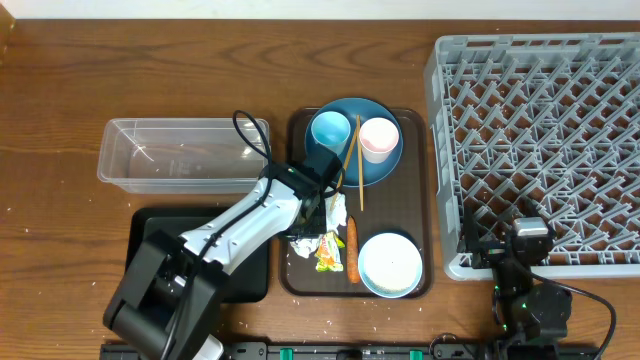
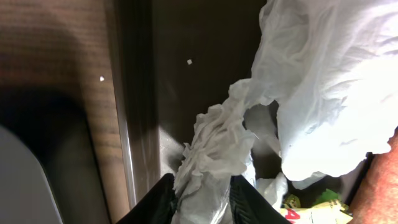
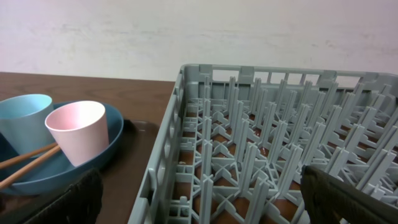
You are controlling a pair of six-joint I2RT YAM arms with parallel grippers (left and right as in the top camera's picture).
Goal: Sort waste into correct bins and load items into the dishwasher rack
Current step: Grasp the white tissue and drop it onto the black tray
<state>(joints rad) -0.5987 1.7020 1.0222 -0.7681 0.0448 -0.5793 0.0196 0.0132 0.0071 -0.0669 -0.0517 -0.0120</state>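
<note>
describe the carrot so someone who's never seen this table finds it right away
Find the brown tray left of the big grey rack. On its end nearest the robot, just left of the pale bowl, lies the carrot. It is the only thin orange stick; the chopsticks are wooden and rest on the blue plate.

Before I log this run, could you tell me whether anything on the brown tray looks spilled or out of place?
Yes: crumpled white paper, a yellow-green wrapper and a thin carrot lie loose on the brown tray beside the bowl; one stray white grain sits on the tray, another on the table.
</note>
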